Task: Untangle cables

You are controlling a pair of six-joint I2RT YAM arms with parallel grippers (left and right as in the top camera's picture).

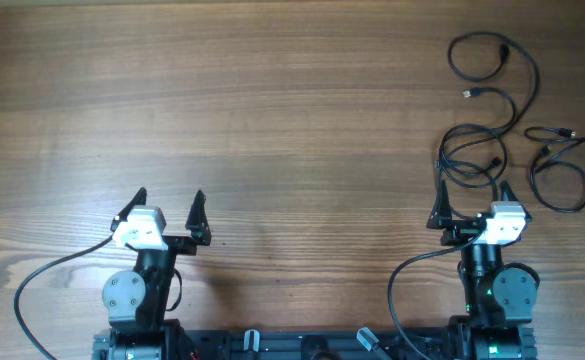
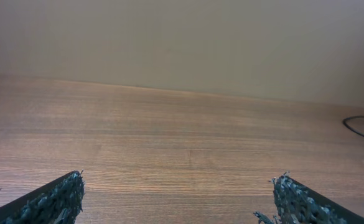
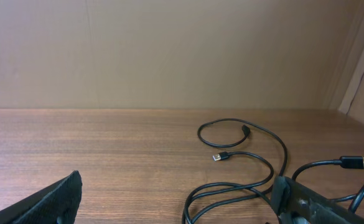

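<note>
the right gripper (image 1: 472,190) stands released, its jaws spread wide with nothing between them, hovering well above the wooden table (image 1: 292,120). just ahead of the right gripper lie the cables (image 1: 469,172), thin black cords in a heap of overlapping loops; in the image the nearest loops reach up to its fingertips, and whether they touch cannot be told. in the right wrist view these loops (image 3: 285,155) curl in beside one finger of the right gripper (image 3: 177,180). further out from the right gripper, one cord runs away in a wide arc and closes into a ring at the far end, and a silver-tipped plug (image 1: 468,93) lies inside that arc. ahead of the right gripper and to its outer side, a smaller cord (image 1: 545,151) forms its own loop, apart from the heap. well away from the right gripper, on its inner side, the left gripper (image 1: 169,195) is likewise released and holds nothing, over bare wood.
</note>
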